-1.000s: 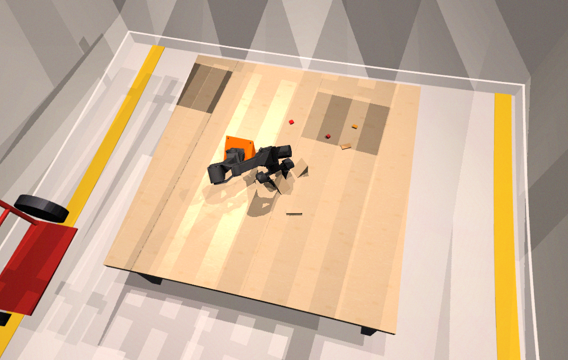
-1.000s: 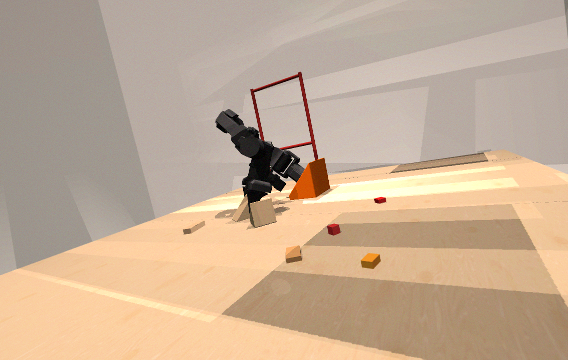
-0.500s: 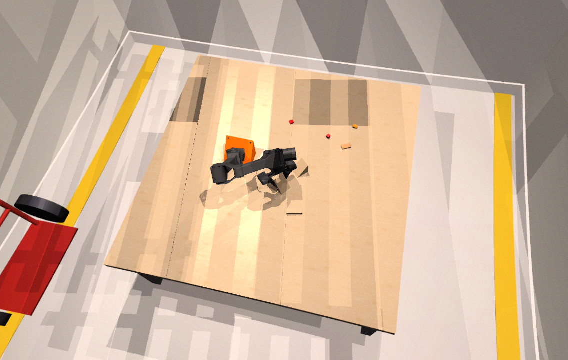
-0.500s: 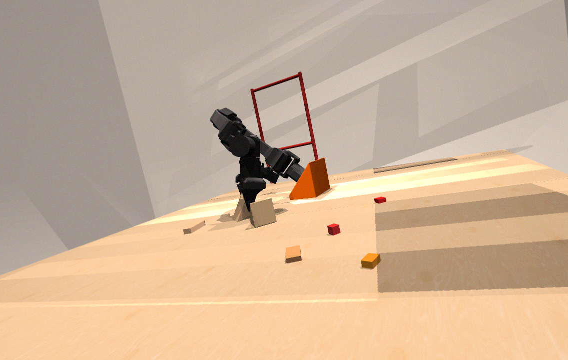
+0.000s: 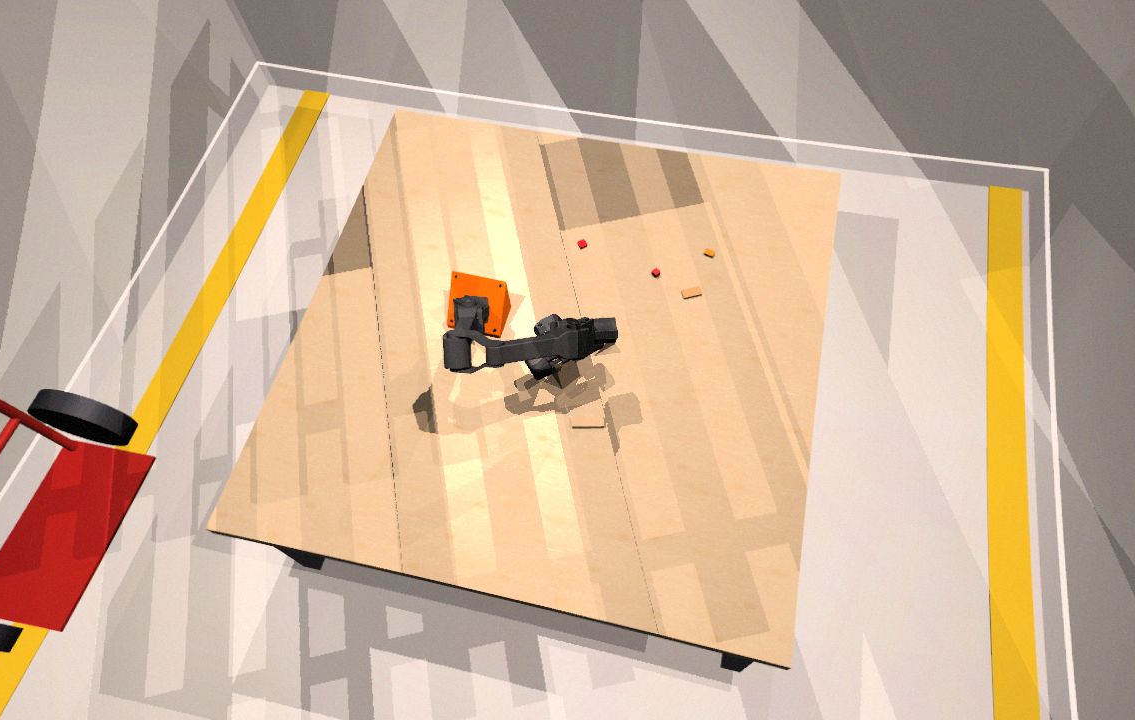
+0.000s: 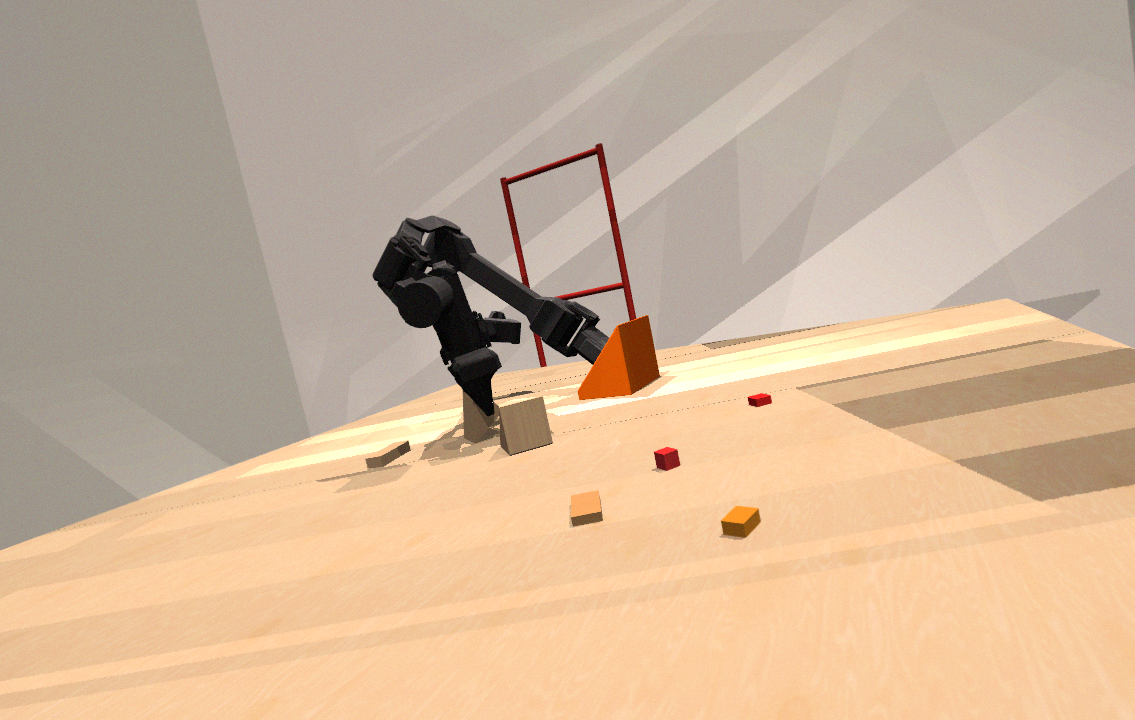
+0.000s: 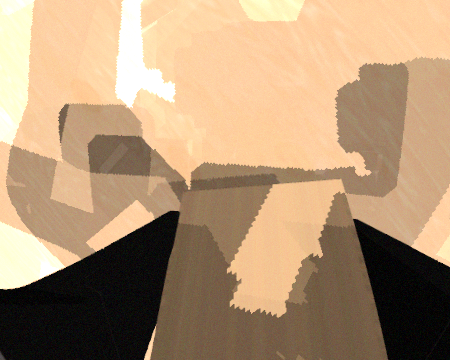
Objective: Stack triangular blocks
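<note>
One triangular block, pale wood, [image 5: 561, 375] [image 6: 473, 425] [image 7: 270, 250] is between my fingers. My gripper [image 5: 553, 366] [image 6: 485, 407] [image 7: 263, 226] is shut on it, with one black finger on each side in the wrist view. The block is at or just above the table; I cannot tell whether it touches. The other triangular block [image 6: 524, 425] stands on the table, just right of the held one in the exterior view, with a squarish face showing. It is hidden under the arm in the top view. The blocks are side by side, not stacked.
A flat tan piece [image 5: 587, 417] [image 6: 387, 454] lies near the gripper. Two red cubes [image 5: 582, 243] [image 5: 655, 272] [image 6: 759, 399] [image 6: 666, 458], a small tan block [image 5: 690, 292] [image 6: 586, 506] and a yellow-orange block [image 5: 709, 253] [image 6: 740, 520] lie farther off. An orange wedge [image 5: 498, 291] [image 6: 638, 358] is at the arm's base.
</note>
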Controlling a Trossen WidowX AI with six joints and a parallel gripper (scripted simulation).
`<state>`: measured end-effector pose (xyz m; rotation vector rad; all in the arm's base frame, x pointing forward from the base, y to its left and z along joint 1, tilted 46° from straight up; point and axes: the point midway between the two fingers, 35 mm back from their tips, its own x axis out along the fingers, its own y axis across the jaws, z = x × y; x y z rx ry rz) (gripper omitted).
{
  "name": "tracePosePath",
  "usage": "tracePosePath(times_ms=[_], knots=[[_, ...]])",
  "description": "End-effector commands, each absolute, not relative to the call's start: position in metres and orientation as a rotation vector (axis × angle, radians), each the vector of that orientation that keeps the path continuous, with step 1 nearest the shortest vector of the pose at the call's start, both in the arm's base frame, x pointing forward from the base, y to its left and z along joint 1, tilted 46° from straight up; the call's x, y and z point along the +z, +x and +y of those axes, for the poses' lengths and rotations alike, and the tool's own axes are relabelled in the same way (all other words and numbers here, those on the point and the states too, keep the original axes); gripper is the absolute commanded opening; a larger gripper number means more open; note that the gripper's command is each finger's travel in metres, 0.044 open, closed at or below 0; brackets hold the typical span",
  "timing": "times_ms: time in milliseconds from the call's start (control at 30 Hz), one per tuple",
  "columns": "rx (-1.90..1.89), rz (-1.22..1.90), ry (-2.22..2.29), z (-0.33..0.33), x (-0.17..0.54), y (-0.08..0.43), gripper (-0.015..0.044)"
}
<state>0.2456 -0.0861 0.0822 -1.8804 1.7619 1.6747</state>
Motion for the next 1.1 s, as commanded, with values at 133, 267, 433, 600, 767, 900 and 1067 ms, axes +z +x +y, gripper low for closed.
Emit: tracePosePath(times_ms=[133,267,433,600,767,900,1067], knots=[[1.814,1.712,-1.63,-0.09,0.094,0.259,0.0],[1.878,1.682,-1.505,-0.093,0.099,0.266,0.0],[1.877,1.662,-1.503,-0.095,0.105,0.271,0.0],[1.811,1.572,-1.398,-0.1,0.109,0.273,0.0],[1.804,1.563,-1.389,-0.1,0.11,0.273,0.0],[1.804,1.563,-1.389,-0.1,0.11,0.273,0.0],[1.804,1.563,-1.389,-0.1,0.11,0.273,0.0]])
